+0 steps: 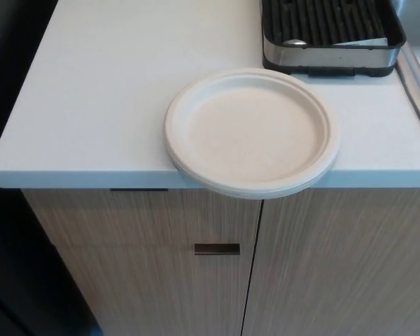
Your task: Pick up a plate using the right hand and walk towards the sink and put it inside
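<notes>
Head view, looking down over the counter edge. Neither of my robot hands shows in the picture, left or right, so I cannot tell how their fingers stand, and I have no robot hand to place things against; positions below are given by the picture instead.

Nearest to me: the cabinet front (161,266) under the counter, light wood grain, two doors meeting at a dark vertical seam right of centre. A small dark recessed handle (216,248) sits on the left door, just beside that seam. A dark gap runs down the far left side of the cabinet.

Next: the white counter (105,105), its front edge running across the picture.

On it, at the front edge: the plate (250,130), white, round, looks like a disposable one. Layered rims at its near side suggest a stack; I cannot tell how many. Its near rim overhangs the counter edge, above the door seam.

Farther back, close behind the plate but apart from it: a dish rack (329,35) with a dark ribbed tray and metal wall. At the far right edge, a metal rim (416,84), possibly the sink; too little shows to tell.
</notes>
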Available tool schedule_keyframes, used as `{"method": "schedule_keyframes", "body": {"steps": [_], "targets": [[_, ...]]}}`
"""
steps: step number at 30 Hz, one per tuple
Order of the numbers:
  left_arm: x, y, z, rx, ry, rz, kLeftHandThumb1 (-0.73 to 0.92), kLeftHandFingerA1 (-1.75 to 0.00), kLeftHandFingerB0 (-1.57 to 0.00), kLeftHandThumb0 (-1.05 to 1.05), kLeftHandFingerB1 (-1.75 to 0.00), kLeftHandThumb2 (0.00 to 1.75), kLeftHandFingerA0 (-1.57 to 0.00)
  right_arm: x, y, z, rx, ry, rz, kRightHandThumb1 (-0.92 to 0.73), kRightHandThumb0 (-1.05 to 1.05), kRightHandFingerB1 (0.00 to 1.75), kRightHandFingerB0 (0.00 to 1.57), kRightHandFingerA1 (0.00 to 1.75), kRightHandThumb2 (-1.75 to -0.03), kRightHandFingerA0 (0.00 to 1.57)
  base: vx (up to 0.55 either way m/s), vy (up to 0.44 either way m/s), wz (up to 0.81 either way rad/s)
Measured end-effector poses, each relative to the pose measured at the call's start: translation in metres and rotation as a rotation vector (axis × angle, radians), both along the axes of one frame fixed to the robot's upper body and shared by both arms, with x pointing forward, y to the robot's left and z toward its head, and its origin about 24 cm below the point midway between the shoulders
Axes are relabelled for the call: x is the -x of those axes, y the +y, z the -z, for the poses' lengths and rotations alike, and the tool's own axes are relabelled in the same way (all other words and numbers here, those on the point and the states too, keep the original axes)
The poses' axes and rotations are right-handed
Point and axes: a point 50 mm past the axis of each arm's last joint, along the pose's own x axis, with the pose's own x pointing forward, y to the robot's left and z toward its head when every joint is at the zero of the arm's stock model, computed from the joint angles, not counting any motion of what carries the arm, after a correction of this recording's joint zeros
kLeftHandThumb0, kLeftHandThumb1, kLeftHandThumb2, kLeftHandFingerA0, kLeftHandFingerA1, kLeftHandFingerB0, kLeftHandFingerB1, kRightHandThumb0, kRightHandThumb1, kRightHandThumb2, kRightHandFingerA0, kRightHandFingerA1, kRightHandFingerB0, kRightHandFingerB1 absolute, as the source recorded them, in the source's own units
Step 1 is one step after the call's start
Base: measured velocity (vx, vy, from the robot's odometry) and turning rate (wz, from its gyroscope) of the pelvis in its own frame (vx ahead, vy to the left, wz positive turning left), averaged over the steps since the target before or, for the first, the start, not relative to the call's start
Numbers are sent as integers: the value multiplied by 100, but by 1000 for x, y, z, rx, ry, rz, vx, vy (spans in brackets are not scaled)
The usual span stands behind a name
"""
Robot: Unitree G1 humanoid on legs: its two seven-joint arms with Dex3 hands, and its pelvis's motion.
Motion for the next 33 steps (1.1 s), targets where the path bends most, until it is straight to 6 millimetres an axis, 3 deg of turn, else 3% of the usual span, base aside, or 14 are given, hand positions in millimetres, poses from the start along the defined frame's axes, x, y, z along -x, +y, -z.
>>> {"method": "schedule_keyframes", "body": {"steps": [1,2,6,7,15,16,17,20,21,23,24,28,30,33], "targets": [[1,1,0,-4,-3,-17,81,-137,-87,13,-116,167,-104,0,0,0,-1,-9,6,-70,1,59,65,65,-86,83,0,0,0],[2,2,0,-7,-5,-28,59,-168,-85,15,-134,175,-95,1,0,0,-1,-15,9,-77,-7,55,62,63,-71,84,0,0,0],[5,5,0,-16,-18,-78,59,-168,-85,15,-134,175,-95,2,3,-3,-3,-76,52,-77,-7,55,62,63,-71,84,0,0,0],[5,5,0,-18,-23,-86,80,-137,-88,16,-116,165,-107,1,3,-4,-4,-94,60,-77,-12,49,57,64,-72,81,0,0,0],[6,8,-1,-37,-54,-136,79,-134,-93,12,-117,160,-109,-2,16,-31,17,-334,111,-78,-7,49,58,68,-82,82,0,0,0],[6,8,-1,-39,-56,-140,76,-138,-104,9,-123,159,-118,-2,18,-35,19,-365,109,-78,0,51,57,67,-79,84,0,0,0],[6,9,-1,-40,-58,-141,80,-146,-99,15,-125,171,-119,-1,19,-38,22,-384,107,-75,-1,59,60,76,-83,86,0,0,0],[6,8,-1,-38,-58,-141,80,-146,-99,15,-125,171,-119,1,21,-43,32,-425,98,-75,-1,59,60,76,-83,86,0,0,0],[6,7,-1,-37,-58,-141,81,-141,-98,18,-123,167,-113,3,22,-44,34,-438,97,-60,-6,73,54,93,-109,85,0,0,0],[6,6,-1,-34,-58,-141,81,-141,-98,18,-123,167,-113,2,26,-50,37,-482,87,-60,-6,73,54,93,-109,85,0,0,0],[6,6,-1,-33,-58,-141,59,-165,-88,21,-139,175,-95,1,28,-53,38,-504,81,-73,-10,64,45,91,-76,83,0,0,0],[3,5,-1,-31,-64,-140,59,-165,-88,21,-139,175,-95,-7,33,-69,51,-612,40,-73,-10,64,45,91,-76,83,0,0,0],[3,5,-1,-31,-66,-140,53,-168,-90,14,-140,175,-96,-13,36,-80,63,-681,12,-68,-5,59,37,79,-86,78,0,0,0],[2,5,-1,-30,-68,-141,53,-168,-90,14,-140,175,-96,-20,39,-95,94,-768,-33,-68,-5,59,37,79,-86,78,0,0,0]]}}
